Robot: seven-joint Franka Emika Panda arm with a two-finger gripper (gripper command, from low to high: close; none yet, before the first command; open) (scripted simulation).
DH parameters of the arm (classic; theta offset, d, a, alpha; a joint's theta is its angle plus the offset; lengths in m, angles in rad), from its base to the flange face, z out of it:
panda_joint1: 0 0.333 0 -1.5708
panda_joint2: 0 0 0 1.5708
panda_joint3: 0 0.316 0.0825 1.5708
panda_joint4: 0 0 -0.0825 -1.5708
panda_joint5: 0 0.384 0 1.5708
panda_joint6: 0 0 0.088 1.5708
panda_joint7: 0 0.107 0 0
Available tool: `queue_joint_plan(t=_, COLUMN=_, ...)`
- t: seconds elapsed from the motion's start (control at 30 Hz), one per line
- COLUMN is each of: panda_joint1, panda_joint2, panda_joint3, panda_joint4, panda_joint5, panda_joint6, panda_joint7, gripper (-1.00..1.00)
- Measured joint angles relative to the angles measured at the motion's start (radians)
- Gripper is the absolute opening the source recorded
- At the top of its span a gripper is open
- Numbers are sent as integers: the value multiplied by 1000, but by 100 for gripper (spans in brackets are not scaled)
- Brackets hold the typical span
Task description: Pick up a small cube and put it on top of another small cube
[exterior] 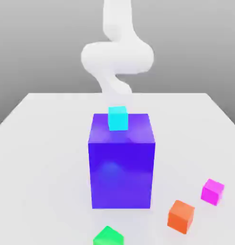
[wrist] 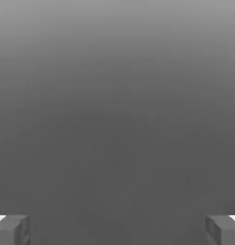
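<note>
The small magenta cube (exterior: 212,191) sits on the white table near the front, at the exterior view's right. The small orange cube (exterior: 181,216) lies a short way in front of it and to its left, not touching it. My white arm (exterior: 117,52) rises behind the big block, far from both cubes. In the hand view my gripper (wrist: 117,230) is open. Its grey fingertips (wrist: 12,229) stand wide apart, with nothing between them and plain grey background beyond.
A big blue-purple block (exterior: 122,162) stands mid-table with a small cyan cube (exterior: 118,118) on its top. A small green cube (exterior: 108,237) lies at the front edge. The white table (exterior: 43,143) spreads to both sides.
</note>
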Motion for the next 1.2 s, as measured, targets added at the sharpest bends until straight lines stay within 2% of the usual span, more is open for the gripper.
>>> queue_joint_plan(t=0.3, panda_joint1=196, panda_joint2=328, panda_joint3=41, panda_joint4=-97, panda_joint5=123, panda_joint6=151, panda_joint7=-155, gripper=0)
queue_joint_plan(t=0.53, panda_joint1=301, panda_joint2=575, panda_joint3=128, panda_joint4=-173, panda_joint5=139, panda_joint6=272, panda_joint7=-216, gripper=0)
queue_joint_plan(t=0.63, panda_joint1=351, panda_joint2=679, panda_joint3=166, panda_joint4=-207, panda_joint5=97, panda_joint6=327, panda_joint7=-208, gripper=0)
queue_joint_plan(t=0.73, panda_joint1=404, panda_joint2=783, panda_joint3=178, panda_joint4=-241, panda_joint5=12, panda_joint6=382, panda_joint7=-169, gripper=0)
queue_joint_plan(t=0.87, panda_joint1=468, panda_joint2=922, panda_joint3=146, panda_joint4=-263, panda_joint5=-126, panda_joint6=465, panda_joint7=-90, gripper=0)
queue_joint_plan(t=1.0, panda_joint1=517, panda_joint2=1067, panda_joint3=91, panda_joint4=-239, panda_joint5=-180, panda_joint6=578, panda_joint7=-50, gripper=0)
queue_joint_plan(t=1.03, panda_joint1=523, panda_joint2=1089, panda_joint3=84, panda_joint4=-234, panda_joint5=-185, panda_joint6=595, panda_joint7=-47, gripper=-100)
queue_joint_plan(t=1.2, panda_joint1=522, panda_joint2=1089, panda_joint3=84, panda_joint4=-234, panda_joint5=-187, panda_joint6=595, panda_joint7=-45, gripper=-100)
